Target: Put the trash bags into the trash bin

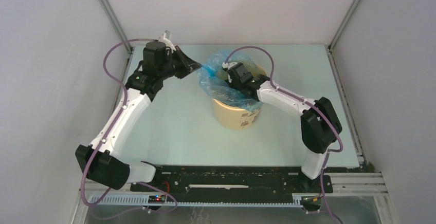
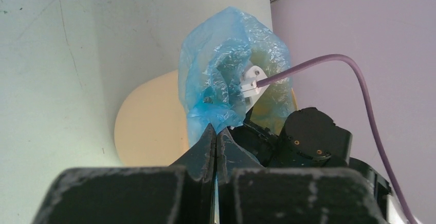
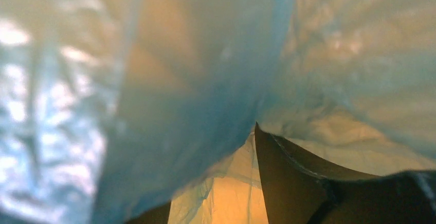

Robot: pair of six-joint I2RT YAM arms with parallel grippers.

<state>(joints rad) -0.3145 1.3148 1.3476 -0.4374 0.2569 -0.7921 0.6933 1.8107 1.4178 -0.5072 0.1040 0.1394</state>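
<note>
The light-blue trash bag (image 1: 222,80) is draped over the mouth of the pale tan trash bin (image 1: 237,115), its film bulging up above the rim. My left gripper (image 1: 200,69) is shut on the bag's left edge, just left of the bin. In the left wrist view the shut gripper (image 2: 216,131) pinches the blue film (image 2: 226,70), with the bin (image 2: 149,126) behind. My right gripper (image 1: 232,75) is inside the bag over the bin's mouth. In the right wrist view the gripper (image 3: 213,175) is open, film (image 3: 169,80) lying over its fingers (image 3: 293,183); the left fingertip is hidden.
The pale green table (image 1: 175,131) is bounded by white walls with metal corner posts (image 1: 110,13). A black rail (image 1: 231,178) runs along the near edge. The right arm's purple cable (image 1: 262,54) arches over the bin.
</note>
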